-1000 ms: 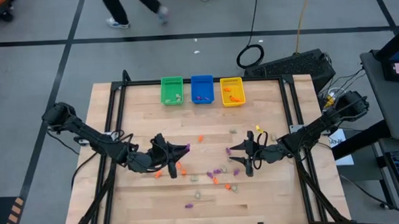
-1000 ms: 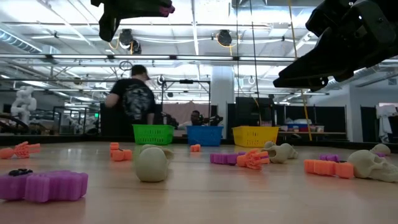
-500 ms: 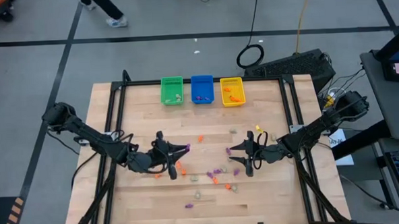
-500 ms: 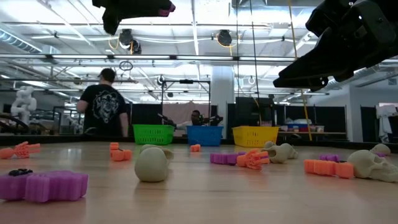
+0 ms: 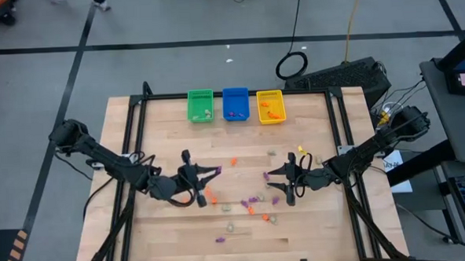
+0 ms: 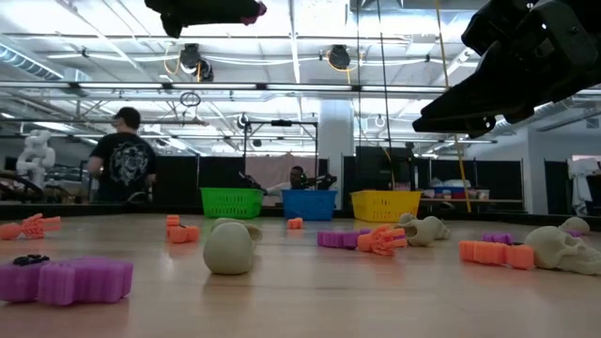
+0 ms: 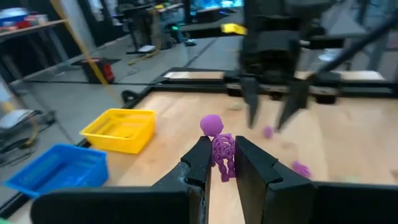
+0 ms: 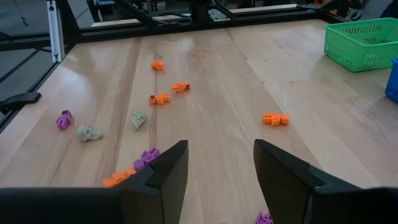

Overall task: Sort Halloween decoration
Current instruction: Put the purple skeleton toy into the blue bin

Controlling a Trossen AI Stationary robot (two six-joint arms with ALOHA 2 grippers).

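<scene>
Purple skeleton (image 7: 217,148) pinched in left fingers (image 7: 219,163), held above mid-left desk (image 5: 315,221), clear of wood. Grip narrow, on torso only; risk: figure twists or slips out in transit, lands among loose trinkets (image 5: 255,200). Right fingers (image 8: 216,163) wide, empty, hovering mid-right. Far edge: green bin (image 5: 201,105), blue bin (image 5: 235,104), yellow bin (image 5: 270,107) side by side with small gaps; risk: release into wrong one. No readable writing or brands.

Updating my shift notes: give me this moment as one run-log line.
left claw: shut on small purple plastic skeleton, raised | right claw: open, empty, raised | blue plastic bin: not reached
</scene>
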